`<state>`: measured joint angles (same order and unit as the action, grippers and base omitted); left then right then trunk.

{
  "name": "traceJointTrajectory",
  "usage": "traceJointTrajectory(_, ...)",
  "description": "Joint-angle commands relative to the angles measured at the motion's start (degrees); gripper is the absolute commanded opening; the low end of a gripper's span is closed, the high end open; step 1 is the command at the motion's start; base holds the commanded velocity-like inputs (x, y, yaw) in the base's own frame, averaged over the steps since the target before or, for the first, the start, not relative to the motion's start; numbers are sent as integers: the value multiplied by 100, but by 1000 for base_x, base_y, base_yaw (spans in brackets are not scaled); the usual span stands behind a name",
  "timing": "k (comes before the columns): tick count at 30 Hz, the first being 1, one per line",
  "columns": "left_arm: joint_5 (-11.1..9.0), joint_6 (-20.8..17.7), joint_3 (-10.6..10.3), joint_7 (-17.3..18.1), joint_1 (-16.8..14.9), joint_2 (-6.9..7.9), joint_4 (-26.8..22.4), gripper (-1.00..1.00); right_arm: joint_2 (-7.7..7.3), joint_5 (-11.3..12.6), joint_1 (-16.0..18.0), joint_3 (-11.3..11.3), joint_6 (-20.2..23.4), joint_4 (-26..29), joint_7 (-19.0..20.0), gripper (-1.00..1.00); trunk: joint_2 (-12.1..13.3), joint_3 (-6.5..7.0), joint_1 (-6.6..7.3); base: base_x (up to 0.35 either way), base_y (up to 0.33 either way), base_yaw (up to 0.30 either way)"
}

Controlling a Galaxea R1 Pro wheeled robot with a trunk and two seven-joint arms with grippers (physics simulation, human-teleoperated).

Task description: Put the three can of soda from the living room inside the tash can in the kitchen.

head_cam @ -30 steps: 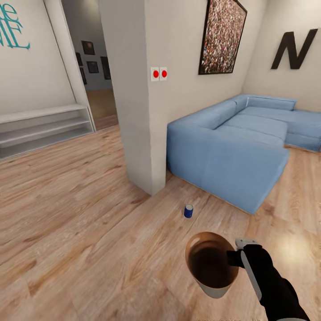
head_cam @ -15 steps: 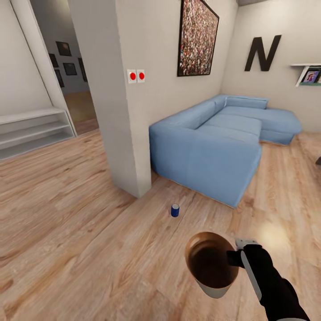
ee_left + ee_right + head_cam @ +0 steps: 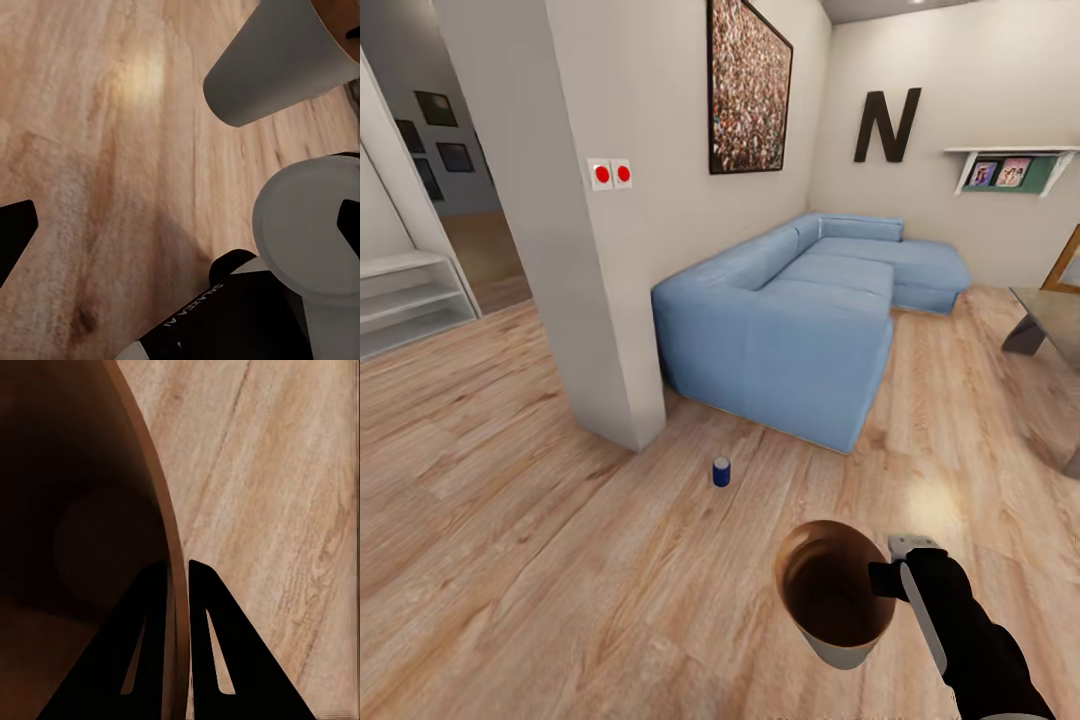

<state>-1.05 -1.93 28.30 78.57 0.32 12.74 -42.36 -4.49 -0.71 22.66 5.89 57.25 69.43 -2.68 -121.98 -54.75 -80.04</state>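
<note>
Right gripper clamped on the wastebasket rim; blue can upright on open floor, near the wall corner and sofa edge; left gripper's state unclear.

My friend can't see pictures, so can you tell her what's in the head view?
The right end effector holds a grey wastebasket by its rim above a wood floor. A dark blue soda can stands ahead, near a white pillar and light-blue corner sofa.

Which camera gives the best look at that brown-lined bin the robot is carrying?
The head view: the tash can shows whole, rim gripped by the right gripper. The right wrist view shows its rim and inside; the left wrist view its grey outside.
</note>
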Motion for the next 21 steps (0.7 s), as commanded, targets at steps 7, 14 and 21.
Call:
traceJointTrajectory(7,0,0,0,0,0,0,0,100,0,62,2,0,-3,1,31,-100,0,1,0,0,0,-268)
traceJointTrajectory(14,0,0,0,0,-1,0,0,100,0,62,2,0,-3,1,31,-100,0,1,0,0,0,-269)
traceJointTrajectory(21,0,0,-1,0,-2,0,0,100,0,62,2,0,-3,1,31,-100,0,1,0,0,0,-269)
